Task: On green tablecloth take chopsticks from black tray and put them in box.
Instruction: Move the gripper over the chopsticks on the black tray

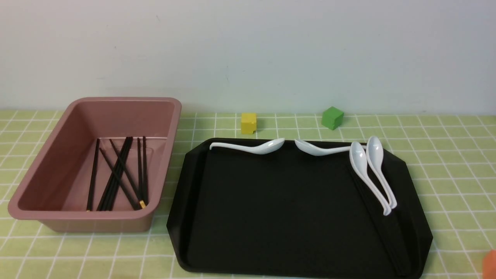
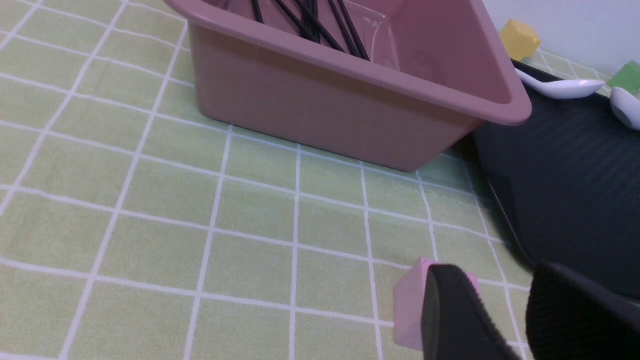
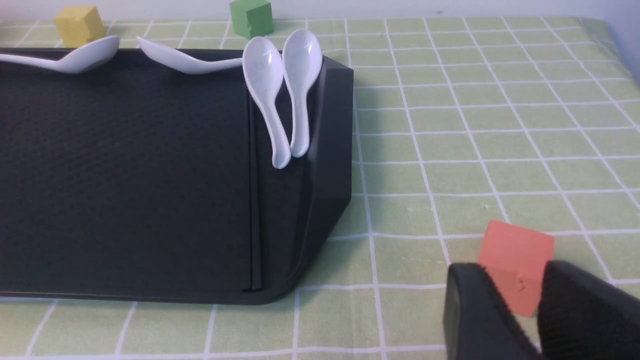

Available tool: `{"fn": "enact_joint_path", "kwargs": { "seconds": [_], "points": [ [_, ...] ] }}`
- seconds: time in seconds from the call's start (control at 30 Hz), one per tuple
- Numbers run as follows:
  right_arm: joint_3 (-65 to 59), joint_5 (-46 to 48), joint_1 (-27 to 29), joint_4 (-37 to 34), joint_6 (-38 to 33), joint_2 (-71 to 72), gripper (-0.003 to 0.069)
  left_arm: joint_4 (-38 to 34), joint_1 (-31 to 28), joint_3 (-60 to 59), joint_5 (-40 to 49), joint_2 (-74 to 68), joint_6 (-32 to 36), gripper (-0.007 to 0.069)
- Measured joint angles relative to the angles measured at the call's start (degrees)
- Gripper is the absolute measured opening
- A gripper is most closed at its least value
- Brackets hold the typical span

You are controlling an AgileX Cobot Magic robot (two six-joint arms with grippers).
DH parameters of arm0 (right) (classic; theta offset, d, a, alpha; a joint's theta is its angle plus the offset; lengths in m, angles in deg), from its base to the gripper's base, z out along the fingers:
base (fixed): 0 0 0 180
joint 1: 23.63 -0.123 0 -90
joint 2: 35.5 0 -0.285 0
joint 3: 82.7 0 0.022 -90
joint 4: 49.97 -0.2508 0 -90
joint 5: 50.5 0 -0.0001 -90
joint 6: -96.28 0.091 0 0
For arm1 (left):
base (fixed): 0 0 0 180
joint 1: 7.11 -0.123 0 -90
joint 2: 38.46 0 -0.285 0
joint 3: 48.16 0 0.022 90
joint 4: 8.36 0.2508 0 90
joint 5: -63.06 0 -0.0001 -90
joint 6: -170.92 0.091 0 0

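Note:
Several black chopsticks point(image 1: 116, 174) lie crossed inside the pink box point(image 1: 97, 224) at the left of the green tablecloth point(image 1: 449, 162). The black tray point(image 1: 279, 201) lies to its right. Two more chopsticks point(image 3: 254, 210) lie side by side on the tray near its right rim, partly under two white spoons point(image 3: 280, 100); in the front view they barely show point(image 1: 389, 240). Neither gripper appears in the front view. My left gripper point(image 2: 500, 300) hangs open over the cloth in front of the box point(image 2: 325, 110). My right gripper point(image 3: 520, 295) is open off the tray's right side, holding nothing.
Two other spoons point(image 1: 252, 146) rest on the tray's far rim. A yellow cube point(image 1: 248, 123) and a green cube point(image 1: 332, 117) stand behind the tray. A pink cube point(image 2: 410, 305) sits by my left fingers, and an orange cube point(image 3: 515, 250) sits just beyond my right fingers.

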Motion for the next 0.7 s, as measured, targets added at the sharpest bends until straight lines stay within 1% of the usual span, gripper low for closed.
{"fn": "enact_joint_path", "kwargs": {
  "seconds": [0.7],
  "points": [
    [0.0, 0.0, 0.0, 0.0, 0.0, 0.0, 0.0237, 0.0, 0.0, 0.0, 0.0, 0.0, 0.0, 0.0239]
  ]
}}
